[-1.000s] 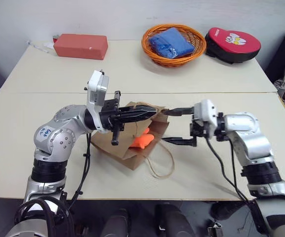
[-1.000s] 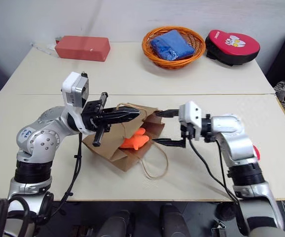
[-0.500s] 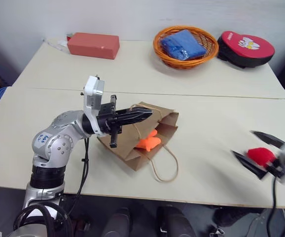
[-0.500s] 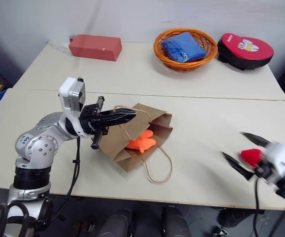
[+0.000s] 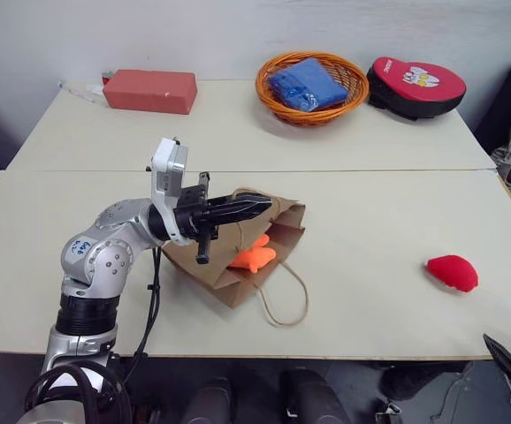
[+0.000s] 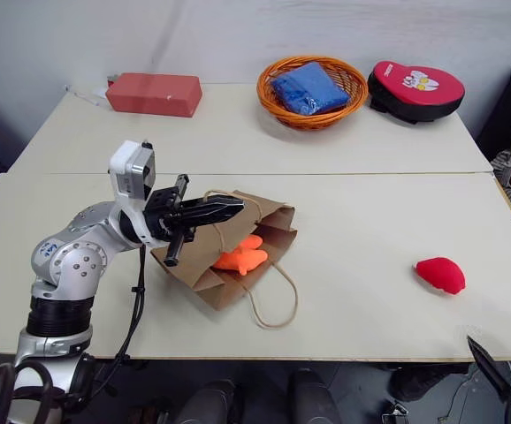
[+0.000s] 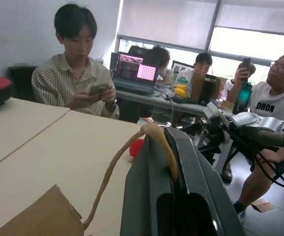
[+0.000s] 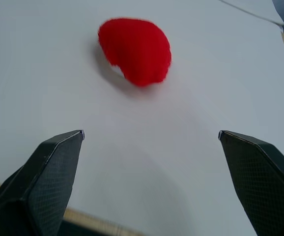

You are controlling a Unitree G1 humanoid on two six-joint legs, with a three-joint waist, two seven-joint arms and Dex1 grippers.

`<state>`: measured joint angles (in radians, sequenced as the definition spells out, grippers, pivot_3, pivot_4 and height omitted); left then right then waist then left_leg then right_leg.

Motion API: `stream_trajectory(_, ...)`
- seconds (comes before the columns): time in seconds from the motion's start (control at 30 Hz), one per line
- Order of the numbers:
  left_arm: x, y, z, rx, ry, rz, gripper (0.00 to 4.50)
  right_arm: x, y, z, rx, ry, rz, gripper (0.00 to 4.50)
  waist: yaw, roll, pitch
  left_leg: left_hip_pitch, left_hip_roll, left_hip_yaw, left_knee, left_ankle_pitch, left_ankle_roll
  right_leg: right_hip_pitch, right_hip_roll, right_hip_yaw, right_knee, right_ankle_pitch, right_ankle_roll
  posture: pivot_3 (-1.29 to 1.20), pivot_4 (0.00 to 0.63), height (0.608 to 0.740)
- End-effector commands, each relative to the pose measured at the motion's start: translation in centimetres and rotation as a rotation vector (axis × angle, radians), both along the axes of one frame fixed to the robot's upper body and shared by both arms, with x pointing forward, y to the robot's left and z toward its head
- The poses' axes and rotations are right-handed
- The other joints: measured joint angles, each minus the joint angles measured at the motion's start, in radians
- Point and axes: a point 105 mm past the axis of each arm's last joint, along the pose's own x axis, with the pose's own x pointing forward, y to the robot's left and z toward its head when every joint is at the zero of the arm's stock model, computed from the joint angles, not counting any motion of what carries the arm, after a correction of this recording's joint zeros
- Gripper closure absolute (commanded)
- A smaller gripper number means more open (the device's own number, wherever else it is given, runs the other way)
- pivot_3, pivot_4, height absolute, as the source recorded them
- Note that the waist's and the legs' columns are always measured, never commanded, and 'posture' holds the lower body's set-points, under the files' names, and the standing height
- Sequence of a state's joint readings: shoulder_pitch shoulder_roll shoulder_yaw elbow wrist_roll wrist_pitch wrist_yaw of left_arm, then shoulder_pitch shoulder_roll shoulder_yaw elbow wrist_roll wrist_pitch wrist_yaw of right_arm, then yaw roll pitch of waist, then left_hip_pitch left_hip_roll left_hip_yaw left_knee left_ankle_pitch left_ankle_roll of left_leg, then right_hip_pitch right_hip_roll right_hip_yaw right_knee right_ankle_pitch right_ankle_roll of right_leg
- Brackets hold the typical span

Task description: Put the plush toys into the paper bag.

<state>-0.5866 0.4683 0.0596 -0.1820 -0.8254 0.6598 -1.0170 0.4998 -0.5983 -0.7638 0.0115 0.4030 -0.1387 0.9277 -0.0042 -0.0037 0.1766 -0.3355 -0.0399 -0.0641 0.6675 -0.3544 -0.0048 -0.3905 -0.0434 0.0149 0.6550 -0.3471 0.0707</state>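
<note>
With the orange plush toy (image 5: 252, 257) already lying inside the paper bag (image 5: 238, 265), the left gripper (image 5: 257, 206) is pinching its twine handle (image 7: 132, 147) while the right gripper (image 8: 149, 162) is gaping empty just short of the red plush toy (image 8: 136, 49), not yet bagged.

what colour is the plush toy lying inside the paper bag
Bright orange. The plush toy sits in the mouth of the brown paper bag, clearest in the left eye view.

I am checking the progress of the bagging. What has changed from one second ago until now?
The right gripper left the paper bag and swung right and down past the table edge, open, facing the red plush toy. The left gripper still pinches the bag's twine handle; the orange plush toy stays inside.
</note>
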Motion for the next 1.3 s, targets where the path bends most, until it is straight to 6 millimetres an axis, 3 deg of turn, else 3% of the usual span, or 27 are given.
stream_trajectory(0.03, -0.3, -0.1, 1.1, -0.009, -0.060, 0.002, 4.50, 2.1, -0.6, 0.7, -0.014, 0.032, 0.039, 0.03, 0.003, 0.000, 0.000, 0.000, 0.000, 0.000, 0.000, 0.000, 0.000, 0.000, 0.000, 0.000, 0.000, 0.000, 0.000, 0.00, 0.150, 0.740)
stream_trajectory(0.23, -0.8, -0.2, 0.7, 0.003, -0.052, -0.002, 4.50, 5.9, -1.9, -0.6, -0.045, 0.104, 0.078, 0.03, 0.014, -0.001, 0.000, -0.002, 0.000, 0.000, 0.000, 0.000, 0.000, -0.001, 0.000, -0.001, -0.001, 0.000, 0.000, 0.00, 0.150, 0.740)
stream_trajectory(0.27, -0.9, -0.3, 0.7, 0.005, -0.051, -0.005, 4.50, 6.4, -1.8, -0.7, -0.048, 0.109, 0.092, 0.20, 0.016, -0.001, 0.000, -0.002, 0.000, 0.000, 0.000, 0.000, 0.000, -0.001, 0.000, -0.001, -0.001, 0.000, 0.000, 0.00, 0.150, 0.740)
stream_trajectory(0.33, -1.0, -0.3, 0.7, 0.007, -0.051, -0.007, 4.50, 7.4, -1.9, -0.9, -0.046, 0.136, 0.104, 0.66, 0.015, -0.001, 0.000, -0.003, 0.000, 0.000, 0.000, 0.000, 0.000, -0.002, 0.000, -0.001, -0.001, 0.000, 0.000, 0.00, 0.150, 0.740)
stream_trajectory(0.53, -1.0, -0.3, 0.7, 0.012, -0.052, -0.006, 4.50, 9.7, -1.1, 0.1, -0.059, 0.106, 0.175, 2.77, 0.005, 0.000, 0.000, -0.002, 0.001, 0.000, 0.002, 0.000, 0.000, -0.001, 0.000, -0.001, -0.001, 0.000, 0.000, 0.00, 0.150, 0.740)
stream_trajectory(0.67, -1.0, -0.2, 0.7, 0.014, -0.052, -0.002, 4.50, 10.1, 0.1, 0.9, -0.038, 0.083, 0.246, 4.26, 0.005, 0.000, 0.000, -0.002, 0.001, 0.000, 0.001, 0.001, 0.000, -0.001, 0.000, -0.001, -0.001, 0.000, 0.000, 0.00, 0.150, 0.740)
stream_trajectory(0.7, -1.0, -0.1, 0.7, 0.015, -0.052, -0.002, 4.50, 10.1, 0.4, 1.1, -0.031, 0.078, 0.263, 4.45, 0.006, 0.000, 0.000, -0.003, 0.001, 0.000, 0.001, 0.001, 0.000, -0.001, 0.000, -0.001, -0.001, 0.000, 0.000, 0.00, 0.150, 0.740)
stream_trajectory(0.87, -0.8, -0.1, 0.7, 0.018, -0.054, -0.001, 4.50, 9.4, 1.4, 1.8, -0.037, 0.061, 0.298, 4.45, 0.006, 0.000, 0.000, -0.003, 0.001, 0.000, 0.001, 0.001, 0.000, -0.001, 0.000, -0.001, -0.001, 0.000, 0.000, 0.00, 0.150, 0.740)
stream_trajectory(1.03, -0.7, 0.0, 0.8, 0.022, -0.059, -0.001, 4.50, 8.5, 0.6, 2.0, -0.048, 0.102, 0.248, 4.45, 0.007, 0.000, 0.000, -0.003, 0.001, 0.000, 0.001, 0.000, 0.000, -0.001, 0.000, -0.002, -0.002, 0.000, 0.000, 0.00, 0.150, 0.740)
stream_trajectory(1.13, -0.6, 0.1, 0.8, 0.024, -0.060, 0.001, 4.50, 8.0, 0.6, 2.7, -0.033, 0.118, 0.236, 3.92, 0.007, 0.000, 0.000, -0.003, 0.001, 0.000, 0.001, 0.000, 0.000, -0.001, 0.000, -0.002, -0.002, 0.000, 0.000, 0.00, 0.150, 0.740)
stream_trajectory(1.3, -0.5, 0.3, 0.8, 0.027, -0.063, 0.004, 4.50, 8.4, 3.3, 5.7, 0.083, 0.039, 0.278, 2.18, 0.002, 0.000, 0.000, -0.003, 0.001, -0.001, 0.000, 0.000, 0.000, -0.001, 0.001, -0.002, -0.002, 0.000, 0.000, 0.00, 0.150, 0.740)
